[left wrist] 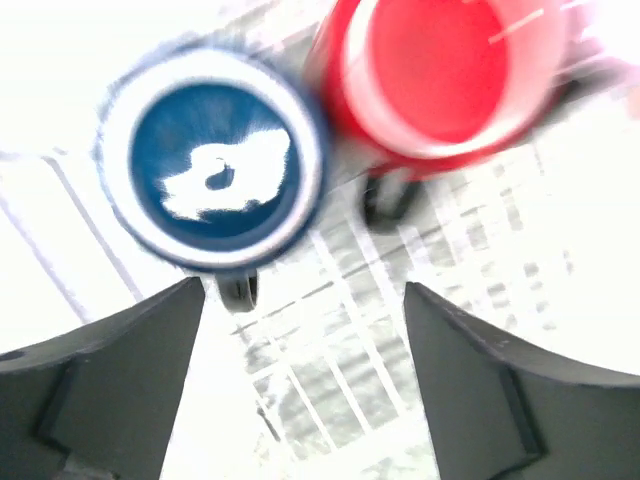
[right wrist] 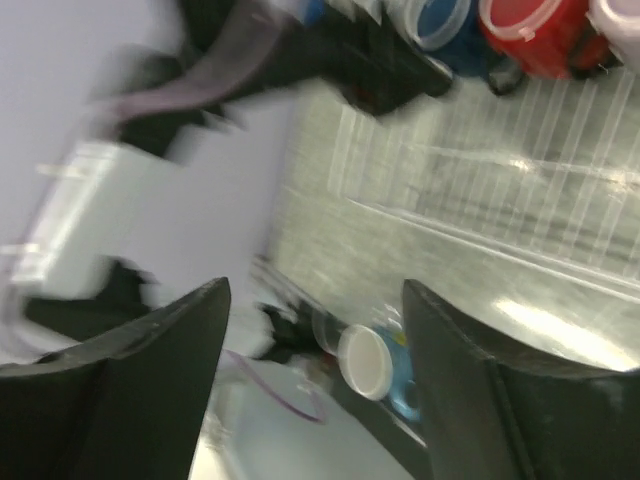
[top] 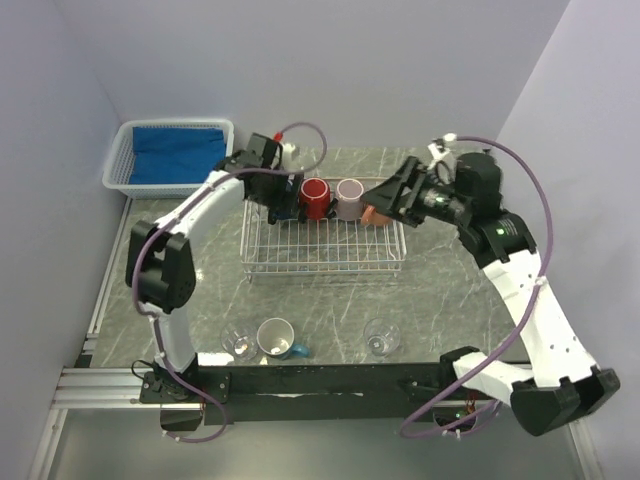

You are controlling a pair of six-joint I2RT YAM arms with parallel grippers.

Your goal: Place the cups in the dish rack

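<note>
Both arms are built alike, with curved white shells on the long links and chunky matte-black housings at the joints. The left arm (top: 190, 225) fills the left of the overhead frame and the right arm (top: 545, 320) the right, where a small green light (top: 497, 232) glows on a black housing. A purple cable (top: 547, 215) loops along each arm. The left gripper (left wrist: 303, 290) and right gripper (right wrist: 315, 290) have broad, dark grey, wedge-shaped fingers (left wrist: 110, 390).
</note>
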